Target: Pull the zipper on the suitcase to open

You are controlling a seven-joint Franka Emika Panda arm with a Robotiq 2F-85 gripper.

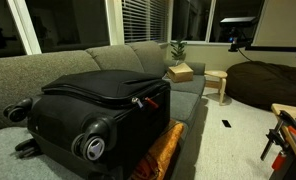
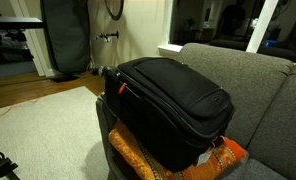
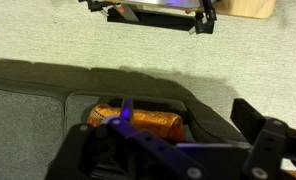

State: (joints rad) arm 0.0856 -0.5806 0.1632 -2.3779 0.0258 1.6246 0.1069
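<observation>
The black soft-sided suitcase lies on a grey couch with its grey-hubbed wheels sticking out past the front. The zipper runs round the lid edge. Its pull with a reddish tag hangs at a corner. My gripper shows only in the wrist view. It is open, with the dark right finger far from the left one and nothing between them. It hangs above carpet and an orange cushion; the zipper is not visible in that view.
An orange patterned cushion lies under the suitcase. A cardboard box sits further along the couch, with a small wooden table and a dark beanbag beyond. A black bag leans on the wall.
</observation>
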